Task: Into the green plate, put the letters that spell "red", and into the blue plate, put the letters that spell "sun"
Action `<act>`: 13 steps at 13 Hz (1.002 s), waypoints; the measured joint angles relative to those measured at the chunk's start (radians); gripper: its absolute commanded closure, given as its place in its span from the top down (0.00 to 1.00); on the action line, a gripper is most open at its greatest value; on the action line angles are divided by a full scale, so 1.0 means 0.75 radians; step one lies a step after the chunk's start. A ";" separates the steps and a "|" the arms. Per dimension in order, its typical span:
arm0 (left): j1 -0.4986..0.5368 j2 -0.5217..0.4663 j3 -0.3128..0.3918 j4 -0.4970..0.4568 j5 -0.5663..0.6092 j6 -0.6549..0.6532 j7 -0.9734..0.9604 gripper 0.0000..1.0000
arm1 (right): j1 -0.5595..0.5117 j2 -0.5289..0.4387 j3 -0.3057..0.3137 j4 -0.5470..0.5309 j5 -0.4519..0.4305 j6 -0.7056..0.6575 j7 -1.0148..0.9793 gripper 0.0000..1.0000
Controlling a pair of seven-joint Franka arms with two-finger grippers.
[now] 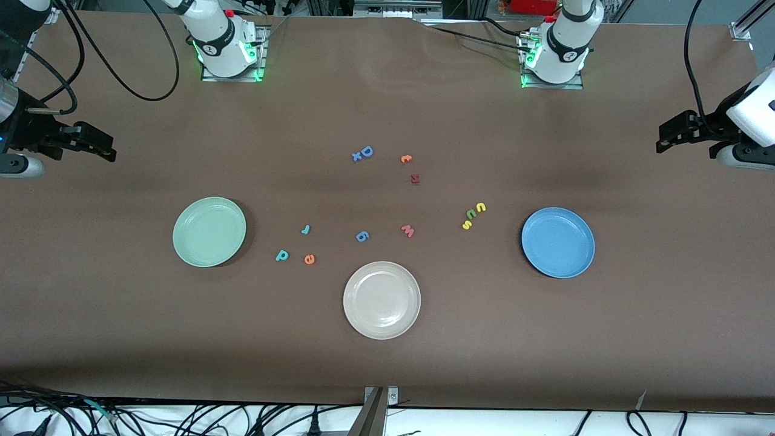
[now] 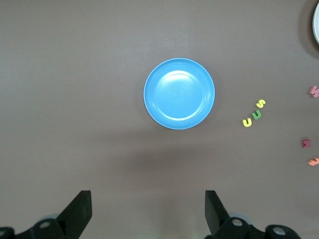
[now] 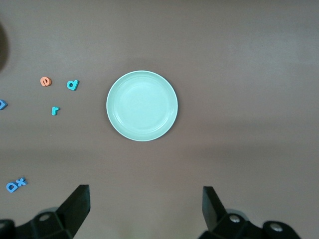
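Observation:
The green plate (image 1: 209, 231) lies toward the right arm's end, with the teal "d" (image 1: 282, 255), orange "e" (image 1: 309, 259) and teal "r" (image 1: 306, 229) on the table beside it. Toward the left arm's end lies the blue plate (image 1: 557, 242). Beside it the yellow "s" (image 1: 467, 224), the olive arch (image 1: 471, 214) and the yellow arch (image 1: 481, 207) form a short row. My right gripper (image 1: 109, 148) hangs open and empty high over its end of the table, looking down on the green plate (image 3: 142, 105). My left gripper (image 1: 663, 138), also open and empty, looks down on the blue plate (image 2: 179, 93).
A cream-white plate (image 1: 381, 300) sits mid-table, nearest the front camera. Other loose letters lie in the middle: a pink "w" (image 1: 408, 231), a blue one (image 1: 362, 236), a blue pair (image 1: 363, 153), an orange one (image 1: 405, 158) and a dark red one (image 1: 415, 178).

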 measured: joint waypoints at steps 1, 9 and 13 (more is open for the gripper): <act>0.000 0.000 0.000 0.000 0.000 0.000 0.000 1.00 | 0.000 0.000 0.000 0.000 0.000 0.000 0.000 1.00; -0.005 0.021 -0.002 0.000 0.000 0.000 0.000 1.00 | 0.000 0.001 0.000 0.000 0.000 0.000 0.000 1.00; -0.013 0.066 -0.007 0.000 0.000 0.000 0.000 1.00 | 0.000 0.001 0.000 0.000 0.000 0.000 0.000 1.00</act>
